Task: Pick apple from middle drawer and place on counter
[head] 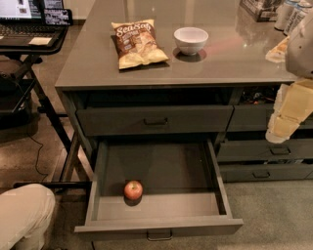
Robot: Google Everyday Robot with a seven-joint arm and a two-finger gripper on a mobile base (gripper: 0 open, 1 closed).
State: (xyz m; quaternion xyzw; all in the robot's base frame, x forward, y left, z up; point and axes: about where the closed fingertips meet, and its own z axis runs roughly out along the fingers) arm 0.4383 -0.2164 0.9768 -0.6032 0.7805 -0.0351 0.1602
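Observation:
The apple (133, 190) is small, red with a yellowish patch, and lies on the grey floor of the middle drawer (159, 227), left of centre and near its front wall. The drawer is pulled wide open below the counter (98, 63), under a shallower drawer (155, 120) that stands slightly out. My gripper (282, 128) hangs at the far right in front of the right-hand drawer column, above the height of the counter top. It is well to the right of and above the apple, touching nothing that I can see.
On the counter lie a chip bag (137, 43) and a white bowl (190, 39), with bottles and packages (288, 14) at the back right. A black laptop stand (32, 36) stands at the left. A light rounded shape (24, 215) fills the bottom left corner.

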